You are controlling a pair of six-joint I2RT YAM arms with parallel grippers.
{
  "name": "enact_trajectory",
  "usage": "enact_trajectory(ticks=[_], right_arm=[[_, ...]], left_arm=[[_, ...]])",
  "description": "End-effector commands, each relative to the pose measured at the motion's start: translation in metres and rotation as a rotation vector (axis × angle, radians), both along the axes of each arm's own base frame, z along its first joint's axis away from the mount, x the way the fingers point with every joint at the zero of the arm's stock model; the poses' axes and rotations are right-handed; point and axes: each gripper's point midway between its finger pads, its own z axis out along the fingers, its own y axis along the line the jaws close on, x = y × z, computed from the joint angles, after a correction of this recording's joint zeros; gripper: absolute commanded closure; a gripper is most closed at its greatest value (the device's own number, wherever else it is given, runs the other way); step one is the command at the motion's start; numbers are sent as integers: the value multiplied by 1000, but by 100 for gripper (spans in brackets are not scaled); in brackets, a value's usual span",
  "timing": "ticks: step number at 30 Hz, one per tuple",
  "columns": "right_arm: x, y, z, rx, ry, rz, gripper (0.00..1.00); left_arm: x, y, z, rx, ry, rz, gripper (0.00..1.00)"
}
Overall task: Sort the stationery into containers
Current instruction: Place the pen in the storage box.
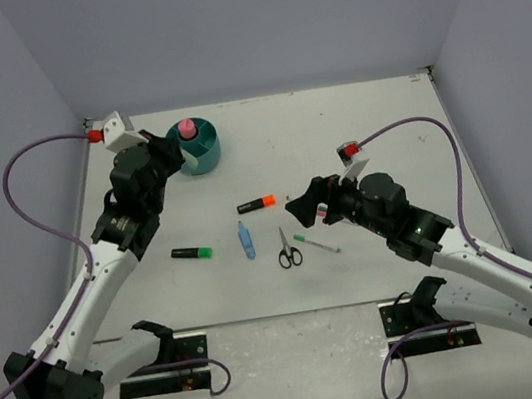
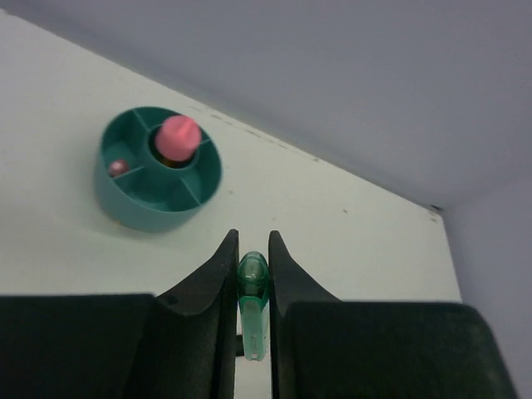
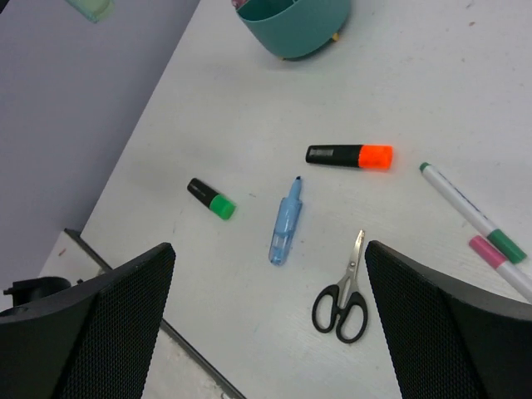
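Observation:
The round teal organiser (image 1: 200,152) stands at the back left, with a pink tube (image 1: 187,128) upright in its centre well. In the left wrist view the organiser (image 2: 145,204) holds the pink tube (image 2: 178,137) and a small pink item (image 2: 118,167) in a side compartment. My left gripper (image 2: 250,249) is shut on a pale-green marker (image 2: 252,299), just short of the organiser. My right gripper (image 3: 268,287) is open and empty above the blue marker (image 3: 285,222) and the scissors (image 3: 343,291).
On the table lie an orange-capped highlighter (image 1: 257,203), a green-capped highlighter (image 1: 192,254), a blue marker (image 1: 246,240), scissors (image 1: 288,249) and a white pen with a green cap (image 1: 316,243). A pink-capped pen (image 3: 499,262) lies beside the white pen (image 3: 470,210).

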Motion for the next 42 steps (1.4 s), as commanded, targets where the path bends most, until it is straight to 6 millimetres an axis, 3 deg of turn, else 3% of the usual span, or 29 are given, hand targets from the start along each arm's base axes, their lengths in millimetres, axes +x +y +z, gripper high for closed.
enact_trajectory(ticks=[1, 5, 8, 17, 23, 29, 31, 36, 37, 40, 42], right_arm=[[8, -26, -17, -64, 1, -123, 1], [4, -29, -17, -66, -19, -111, 1], [-1, -26, -14, -57, -30, -79, 1], [-13, -21, -3, -3, -58, -16, 1], [-24, -4, -8, 26, -41, 89, 1], [-24, 2, -14, 13, -21, 114, 1], [-25, 2, -16, 12, -19, 121, 1], [-32, 10, -6, 42, -58, 189, 1], [-35, 12, -5, 45, -65, 211, 1], [-40, 14, -3, 48, -76, 245, 1], [-40, 15, -3, 45, -78, 249, 1]], left_arm=[[57, 69, 0, 68, 6, 301, 100], [93, 94, 12, 60, -81, 374, 100], [120, 110, 9, 95, -149, 413, 100], [174, 102, -48, 198, -169, 250, 100], [193, 102, -58, 181, -200, 204, 100], [204, 99, -84, 185, -164, 185, 100], [204, 99, -102, 185, -138, 183, 100], [205, 96, -126, 178, -115, 166, 100], [206, 97, -129, 178, -108, 170, 98], [206, 97, -135, 181, -101, 167, 65], [205, 96, -136, 181, -101, 161, 54]])
